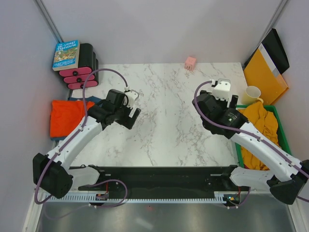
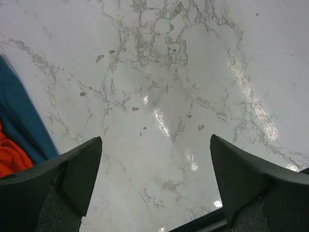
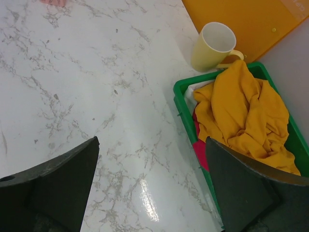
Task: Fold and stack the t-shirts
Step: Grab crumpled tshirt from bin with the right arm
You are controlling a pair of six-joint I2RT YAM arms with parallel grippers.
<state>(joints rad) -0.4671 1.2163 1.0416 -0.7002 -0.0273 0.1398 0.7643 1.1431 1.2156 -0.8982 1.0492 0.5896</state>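
Top external view: both arms reach over a white marble table (image 1: pixel 164 111), and neither claw holds anything. The left claw (image 1: pixel 131 116) hangs over bare marble with its fingers spread wide. The red-orange t-shirt (image 1: pixel 67 116) lies at the table's left edge, to the left of that claw and apart from it. It rests on top of the dusty blue t-shirt (image 1: pixel 55 138), which shows only as a border around it.

In the left wrist view the left claw (image 2: pixel 155 140) frames only marble. The blue t-shirt (image 2: pixel 21 116) and a corner of the red-orange one (image 2: pixel 7 154) sit at the left margin, outside the left finger.

The right claw (image 1: pixel 206 118) is likewise spread wide above bare marble. To its right stands a green bin (image 1: pixel 282 130) holding the crumpled mustard-yellow t-shirt (image 1: pixel 260 121).

In the right wrist view the right claw (image 3: pixel 153 140) is over the table, and the bin (image 3: pixel 181 104) lies beyond its right finger. The mustard-yellow t-shirt (image 3: pixel 246 111) is heaped inside, with a sliver of pinkish-red cloth (image 3: pixel 203 154) showing beneath it.

A pale yellow mug (image 3: pixel 212 46) stands just behind the bin, in front of an orange envelope folder (image 3: pixel 241 19). A book (image 1: pixel 66 54) stands in the far left corner, and a small pink object (image 1: pixel 190 62) sits at the far edge.
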